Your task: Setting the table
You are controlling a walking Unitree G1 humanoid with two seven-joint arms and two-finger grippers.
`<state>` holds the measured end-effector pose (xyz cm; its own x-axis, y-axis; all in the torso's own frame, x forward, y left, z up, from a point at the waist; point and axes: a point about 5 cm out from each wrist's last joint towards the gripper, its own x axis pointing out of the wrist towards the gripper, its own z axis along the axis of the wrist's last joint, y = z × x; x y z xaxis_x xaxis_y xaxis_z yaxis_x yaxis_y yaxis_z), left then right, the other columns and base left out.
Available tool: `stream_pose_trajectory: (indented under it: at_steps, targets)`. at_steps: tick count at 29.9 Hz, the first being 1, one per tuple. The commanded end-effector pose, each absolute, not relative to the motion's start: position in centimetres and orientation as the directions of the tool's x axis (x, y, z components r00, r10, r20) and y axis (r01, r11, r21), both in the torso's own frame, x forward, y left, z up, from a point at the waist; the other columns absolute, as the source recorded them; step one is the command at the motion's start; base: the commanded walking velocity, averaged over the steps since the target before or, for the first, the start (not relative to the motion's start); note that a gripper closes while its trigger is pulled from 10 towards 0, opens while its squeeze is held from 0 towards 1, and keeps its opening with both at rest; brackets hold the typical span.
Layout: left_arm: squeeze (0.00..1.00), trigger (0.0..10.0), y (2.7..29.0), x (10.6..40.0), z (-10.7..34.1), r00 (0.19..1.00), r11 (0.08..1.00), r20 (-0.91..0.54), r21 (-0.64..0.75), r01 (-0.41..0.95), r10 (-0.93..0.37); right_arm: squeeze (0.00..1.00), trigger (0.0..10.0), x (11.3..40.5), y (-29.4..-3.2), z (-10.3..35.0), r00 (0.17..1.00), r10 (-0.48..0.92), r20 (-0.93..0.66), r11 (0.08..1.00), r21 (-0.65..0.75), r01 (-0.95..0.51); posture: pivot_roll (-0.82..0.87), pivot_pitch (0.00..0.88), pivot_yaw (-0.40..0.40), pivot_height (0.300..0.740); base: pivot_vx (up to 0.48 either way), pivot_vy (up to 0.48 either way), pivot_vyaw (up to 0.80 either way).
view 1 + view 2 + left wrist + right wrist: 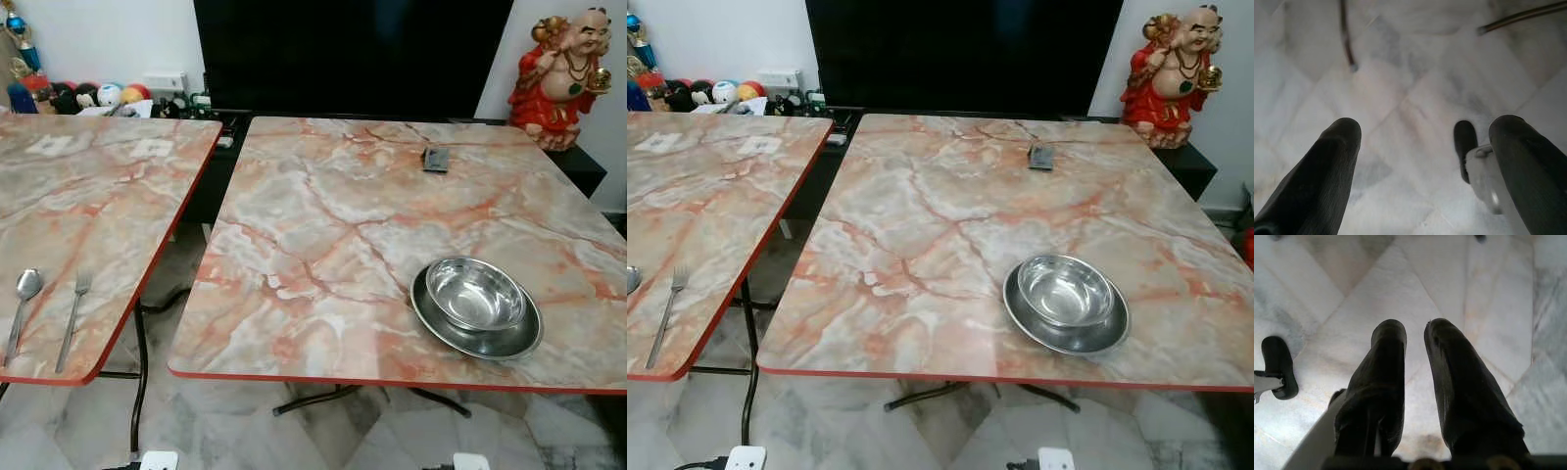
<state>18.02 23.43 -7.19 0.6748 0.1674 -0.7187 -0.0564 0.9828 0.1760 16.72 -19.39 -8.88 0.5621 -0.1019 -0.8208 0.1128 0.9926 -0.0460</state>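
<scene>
While the left gripper hung spread and the right gripper nearly closed over the floor, the bowl sat in the plate on the right table, spoon and fork on the left table

A red laughing-Buddha figurine stands on a dark cabinet at the far right, beside a large black TV screen. A small grey block-like object lies near the far table edge. Colourful toys crowd the far left. White marble floor shows below.
</scene>
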Motion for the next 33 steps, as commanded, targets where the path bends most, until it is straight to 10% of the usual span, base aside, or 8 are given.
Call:
stream_pose_trajectory:
  at_steps: [1, 33]
  targets:
    - [0.00, 10.0, 23.6, 16.8, -7.8, 0.638, 0.983, -0.750, 0.175, -0.063, 0.174, 0.00, 10.0, 16.9, -19.0, -8.9, 0.564, -0.096, -0.820, 0.993, -0.039, 0.112, -0.01, 0.039, -0.013, 0.740, 0.000, 0.000, 0.80]
    - [0.00, 10.0, 23.2, 16.9, -8.0, 0.599, 0.986, -0.784, 0.146, -0.080, 0.165, 0.00, 10.0, 15.9, -19.1, -9.5, 0.517, -0.093, -0.851, 0.988, -0.014, 0.155, 0.00, 0.085, -0.025, 0.740, 0.000, 0.000, 0.60]
